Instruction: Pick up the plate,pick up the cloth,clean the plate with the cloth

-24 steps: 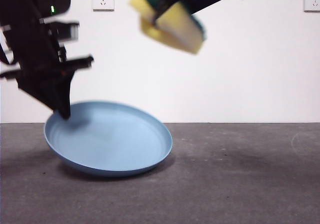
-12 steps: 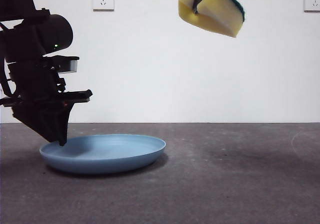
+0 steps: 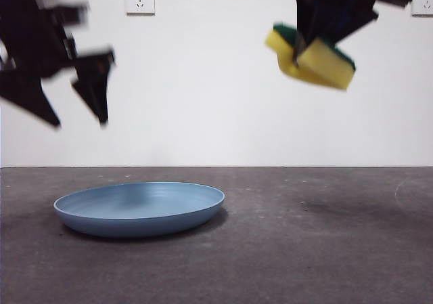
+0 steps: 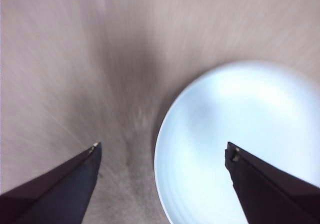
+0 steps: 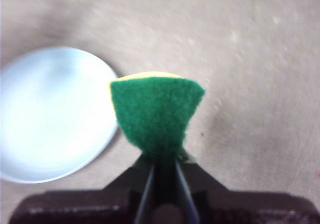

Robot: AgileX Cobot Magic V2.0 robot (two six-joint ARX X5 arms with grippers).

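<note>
the plate [image 3: 139, 208] lay flat on the grey table [image 3: 304, 250], left of centre in the front view, with nothing touching it. the left gripper [image 3: 78, 111] hung above the plate's left side, clear of the rim, its two black jaws spread wide and empty; it showed blurred in the front view. that arm's own wrist view gave what the level camera could not: the plate [image 4: 240, 144] seen from above, round and pale blue, lying under one jaw while the other jaw stood over bare table [image 4: 75, 59], and the left gripper [image 4: 162, 151] open with only air between the tips. high on the right of the front view the right gripper [image 3: 308, 50] held the cloth [image 3: 318, 60], a yellow sponge, squeezed and tilted, well apart from the plate and to its right. the front view showed mostly the yellow body with a strip of green at the upper edge; the right wrist view showed the cloth's [image 5: 156, 114] dark green scouring face filling the space ahead of the right gripper [image 5: 162, 159], the jaws pinched narrow on it, and the plate [image 5: 52, 114] on the table below, off to one side.
</note>
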